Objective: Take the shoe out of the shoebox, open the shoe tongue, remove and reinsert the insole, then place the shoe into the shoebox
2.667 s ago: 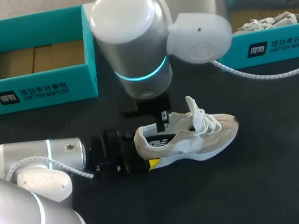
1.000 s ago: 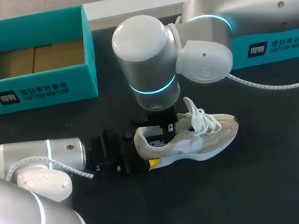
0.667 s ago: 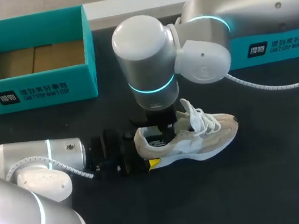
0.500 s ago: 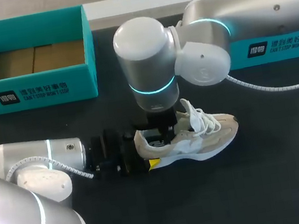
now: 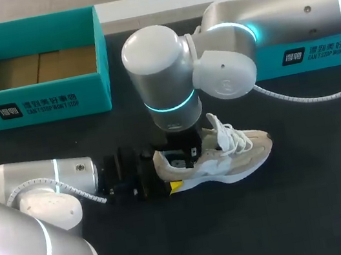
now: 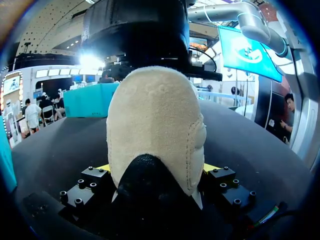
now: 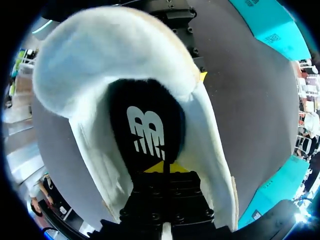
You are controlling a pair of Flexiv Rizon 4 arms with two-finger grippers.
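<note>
— Beige suede with pale panels: the shoe (image 5: pixel 228 157) sits on its sole on the black table (image 5: pixel 271 222), outside any box. Its toe points toward the robot's right and its heel toward the left.

— Who has hold of it?

— The left gripper (image 6: pixel 156 169). It comes in low along the table. In its wrist view the rounded heel sits between the two fingers, with a yellow tip against either side. So it is clamped on the heel.

— And the other one?

— The right arm (image 5: pixel 162 76) bends down from above. The right gripper (image 7: pixel 164 168) is inside the shoe's opening, just behind the white laces (image 5: pixel 227 132). Its wrist view looks past the padded collar onto the black insole (image 7: pixel 145 120) with its white mark. The yellow tips are drawn together, with only a thin slit between them, right down at the insole. I cannot tell whether they pinch its edge.

— The boxes?

— A teal shoebox (image 5: pixel 35 101) stands open at the table's far left, well apart from the shoe, with its brown cardboard floor showing. A second teal box (image 5: pixel 315 51) stands at the far right, mostly hidden behind the right arm.
</note>
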